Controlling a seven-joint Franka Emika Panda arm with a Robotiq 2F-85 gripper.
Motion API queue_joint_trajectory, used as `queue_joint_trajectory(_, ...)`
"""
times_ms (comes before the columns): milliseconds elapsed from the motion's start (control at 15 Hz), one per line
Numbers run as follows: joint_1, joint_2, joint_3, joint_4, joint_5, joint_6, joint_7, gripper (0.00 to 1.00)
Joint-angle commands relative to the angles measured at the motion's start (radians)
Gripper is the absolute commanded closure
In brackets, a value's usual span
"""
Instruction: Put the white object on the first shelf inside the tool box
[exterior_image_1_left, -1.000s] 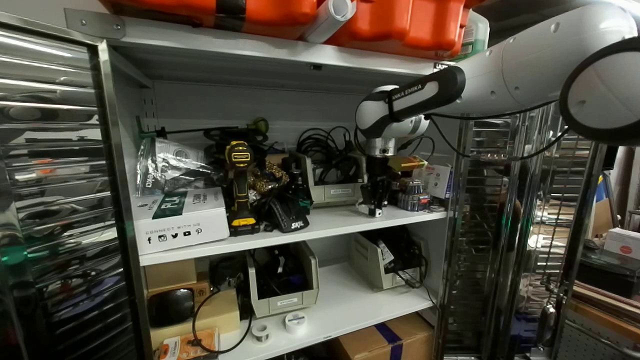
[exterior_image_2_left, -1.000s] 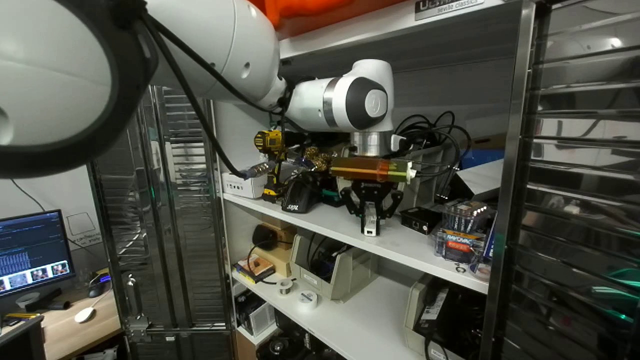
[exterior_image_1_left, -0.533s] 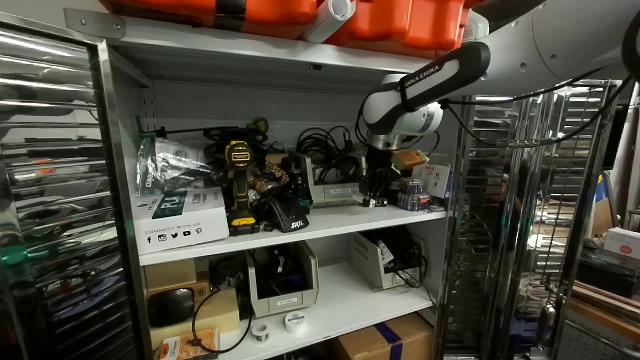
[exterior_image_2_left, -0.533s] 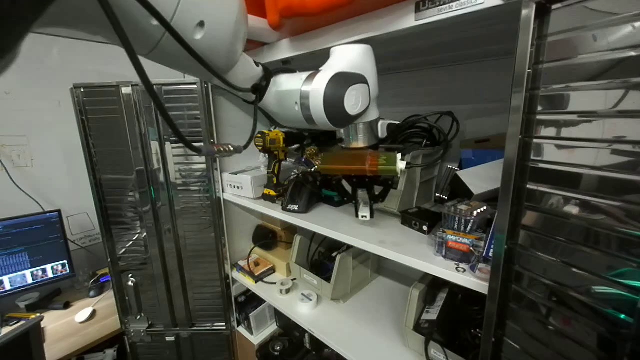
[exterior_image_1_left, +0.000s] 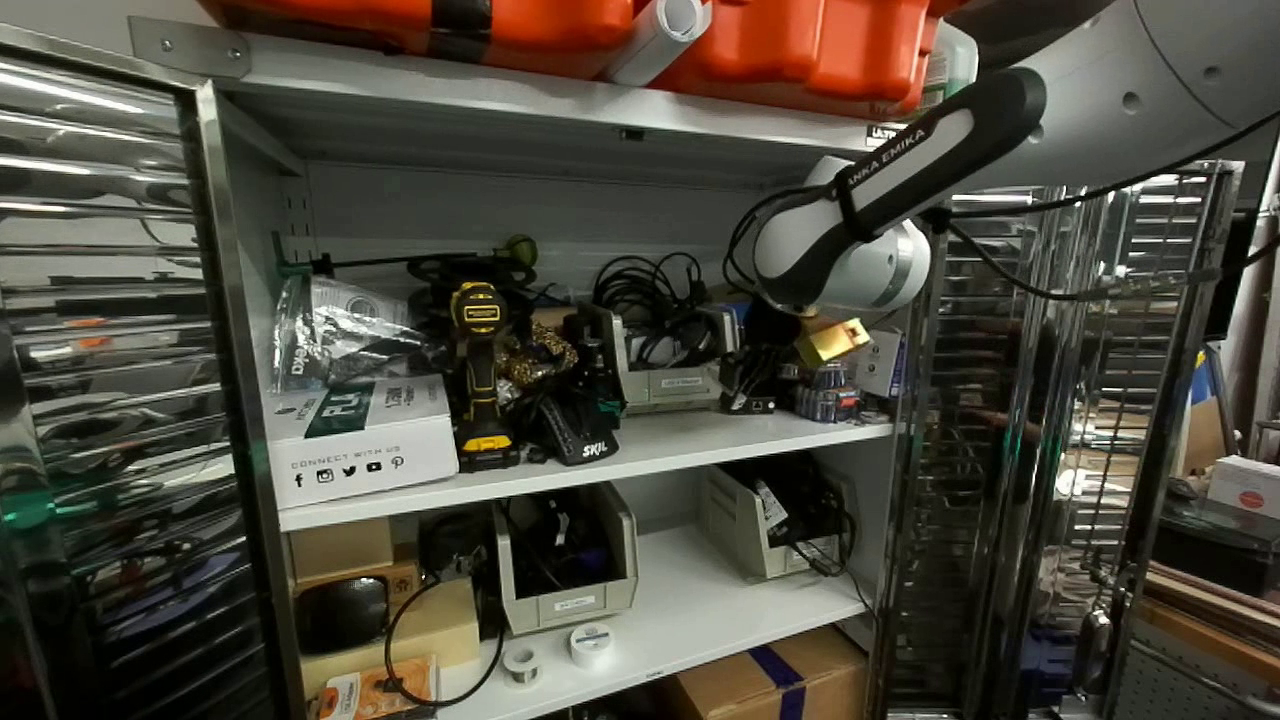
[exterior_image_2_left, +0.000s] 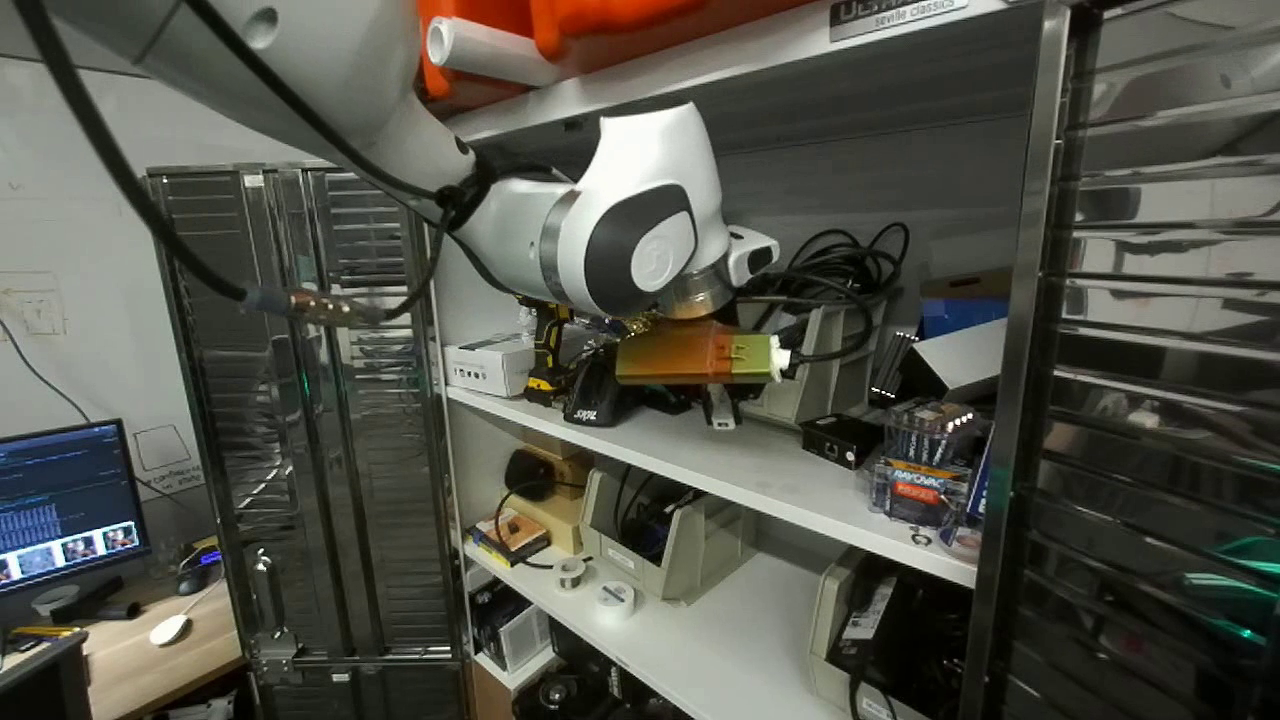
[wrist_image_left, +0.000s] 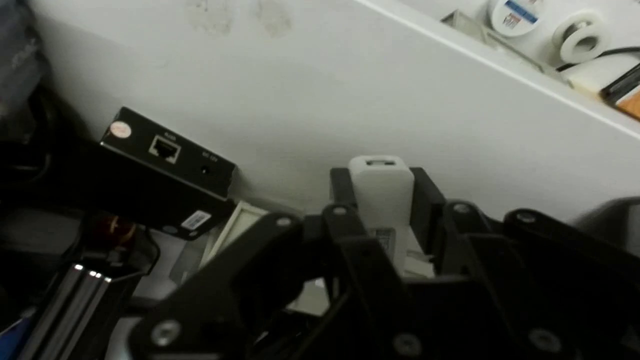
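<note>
The white object (wrist_image_left: 381, 192) is a small block with a slot in its end face. My gripper (wrist_image_left: 384, 186) is shut on it, with a black finger pad on either side. In an exterior view the white object (exterior_image_2_left: 720, 410) hangs below the orange-taped part of my hand, tilted, over the first shelf (exterior_image_2_left: 770, 478). I cannot tell whether it touches the board. The first shelf is a long pale board with a thin front lip and also shows in an exterior view (exterior_image_1_left: 655, 443); there the white object shows below the hand.
A black box with a port (wrist_image_left: 170, 160) stands beside the gripper. A pale bin with cables (exterior_image_1_left: 665, 385) stands behind. A SKIL charger (exterior_image_2_left: 595, 390), a yellow drill (exterior_image_1_left: 482, 380) and battery packs (exterior_image_2_left: 922, 465) stand on the same shelf. Metal doors (exterior_image_2_left: 300, 420) flank the rack.
The arm has drawn back outward and the hand has tilted, its fingers now slanting into the rack. The white object, still held, has shifted farther back above the board.
</note>
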Motion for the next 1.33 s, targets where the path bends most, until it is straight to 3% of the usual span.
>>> queue_joint_trajectory(0,-0.019,0.006,0.042,-0.079,0.05,0.276,-0.026,0.86)
queue_joint_trajectory(267,-0.032,0.077,0.11,-0.071,0.116,0.565,-0.046,0.86)
queue_joint_trajectory(533,-0.082,0.141,0.195,0.007,0.107,0.751,-0.006,0.86)
queue_joint_trajectory(733,-0.099,0.192,0.216,0.09,0.086,0.857,0.015,0.86)
queue_joint_trajectory(933,-0.074,0.262,0.181,0.187,0.088,0.93,0.0,0.86)
queue_joint_trajectory(1000,0.005,0.289,0.059,0.228,-0.004,0.937,0.127,0.86)
queue_joint_trajectory(1067,0.017,0.314,0.036,0.26,-0.018,0.936,0.138,0.86)
queue_joint_trajectory(1133,0.004,0.344,0.069,0.303,0.06,0.925,0.055,0.86)
queue_joint_trajectory(1267,0.041,0.383,0.023,0.359,0.079,0.896,0.073,0.86)
